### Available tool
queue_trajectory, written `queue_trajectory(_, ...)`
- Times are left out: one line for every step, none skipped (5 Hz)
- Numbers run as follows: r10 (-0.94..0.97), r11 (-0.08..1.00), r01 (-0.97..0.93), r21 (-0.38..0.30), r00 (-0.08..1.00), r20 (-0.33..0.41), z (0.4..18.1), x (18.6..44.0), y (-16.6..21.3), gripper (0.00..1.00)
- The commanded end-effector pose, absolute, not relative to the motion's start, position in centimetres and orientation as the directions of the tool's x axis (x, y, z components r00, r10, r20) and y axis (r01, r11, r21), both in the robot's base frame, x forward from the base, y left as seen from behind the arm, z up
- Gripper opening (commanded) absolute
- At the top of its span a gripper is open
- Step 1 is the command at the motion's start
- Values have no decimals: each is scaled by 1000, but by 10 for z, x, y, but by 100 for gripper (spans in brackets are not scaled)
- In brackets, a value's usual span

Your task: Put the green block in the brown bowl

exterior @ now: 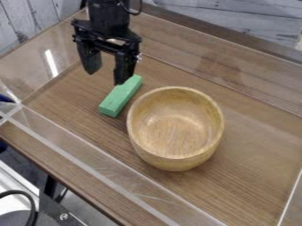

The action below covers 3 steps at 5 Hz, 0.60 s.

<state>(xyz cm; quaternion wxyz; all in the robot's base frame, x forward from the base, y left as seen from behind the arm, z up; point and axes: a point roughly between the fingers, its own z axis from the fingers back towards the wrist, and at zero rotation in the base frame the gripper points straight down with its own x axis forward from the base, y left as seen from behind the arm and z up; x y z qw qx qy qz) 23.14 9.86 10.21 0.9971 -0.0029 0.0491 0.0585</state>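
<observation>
The black robot gripper with chunky jaws (108,64) is up near the top of the picture, a bit to the left. Its jaws are spread wide apart, and they hold nothing. The small, flat, bright green block (120,96) lies on the brown wooden table (253,97). It is long and thin, and it lies on a slant. The round, light-brown wooden bowl (175,129) sits just beside the block, on the right side in the picture. The block is outside the bowl. A black cable (24,193) curls in the bottom left corner.
</observation>
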Motion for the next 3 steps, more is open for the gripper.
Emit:
queue_trajectory(120, 993, -119, 14, 990, -73, 99, 237, 107, 100)
queue_trajectory(120, 993, -120, 10, 990, -79, 86, 240, 109, 100)
queue_trajectory(118, 993, -117, 10, 990, -83, 76, 243, 109, 100)
